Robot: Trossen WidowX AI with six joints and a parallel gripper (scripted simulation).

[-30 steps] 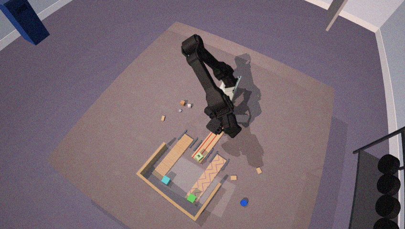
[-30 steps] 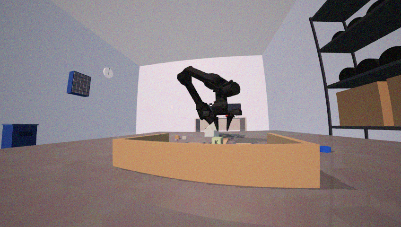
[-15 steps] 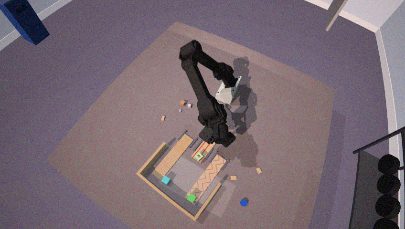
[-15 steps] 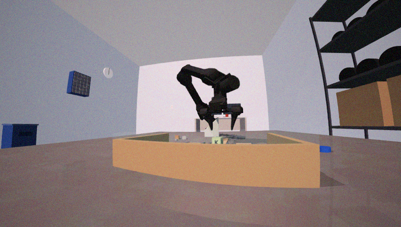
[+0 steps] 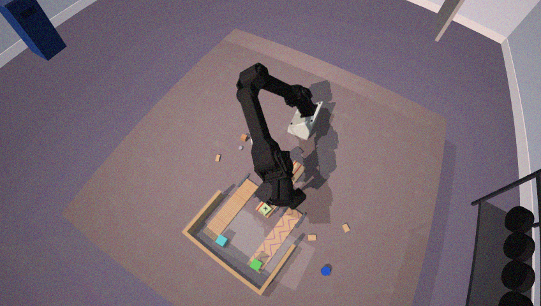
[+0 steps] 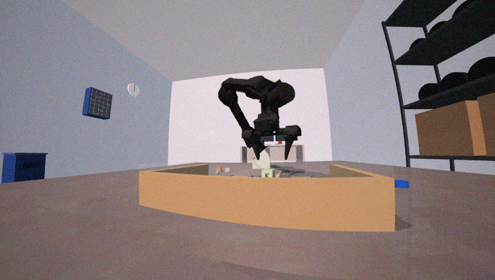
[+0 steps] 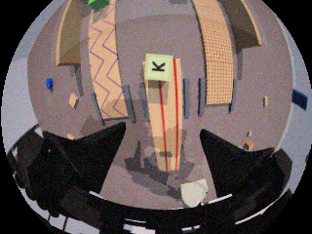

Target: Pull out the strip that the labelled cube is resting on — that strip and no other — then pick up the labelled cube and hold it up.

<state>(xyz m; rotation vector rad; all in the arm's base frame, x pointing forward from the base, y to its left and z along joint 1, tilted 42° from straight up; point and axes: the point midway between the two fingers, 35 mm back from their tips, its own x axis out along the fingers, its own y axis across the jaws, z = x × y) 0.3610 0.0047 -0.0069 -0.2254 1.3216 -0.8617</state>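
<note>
The labelled cube (image 5: pixel 265 208) (image 6: pixel 267 173) (image 7: pixel 158 67) is pale green with a black K. It sits at the inner end of the strip with red lines (image 5: pixel 298 170) (image 7: pixel 171 122), which runs between two dark rails towards the arm's base. My gripper (image 6: pixel 272 158) (image 7: pixel 164 130) is open and empty, above that strip and on the base side of the cube. In the top view the arm hides its fingertips and the strip's middle. A zigzag strip (image 5: pixel 281 231) (image 7: pixel 103 63) and a grid-patterned strip (image 5: pixel 232 206) (image 7: pixel 217 63) lie on either side.
A low wooden wall (image 5: pixel 224 261) (image 6: pixel 264 204) encloses three sides. A cyan cube (image 5: pixel 221 240) is at the grid strip's far end, a green cube (image 5: pixel 256 264) (image 7: pixel 98 3) at the zigzag strip's. Dark rails (image 7: pixel 186 97) flank the strips. A blue disc (image 5: pixel 325 271) (image 6: pixel 401 184) and small blocks lie outside.
</note>
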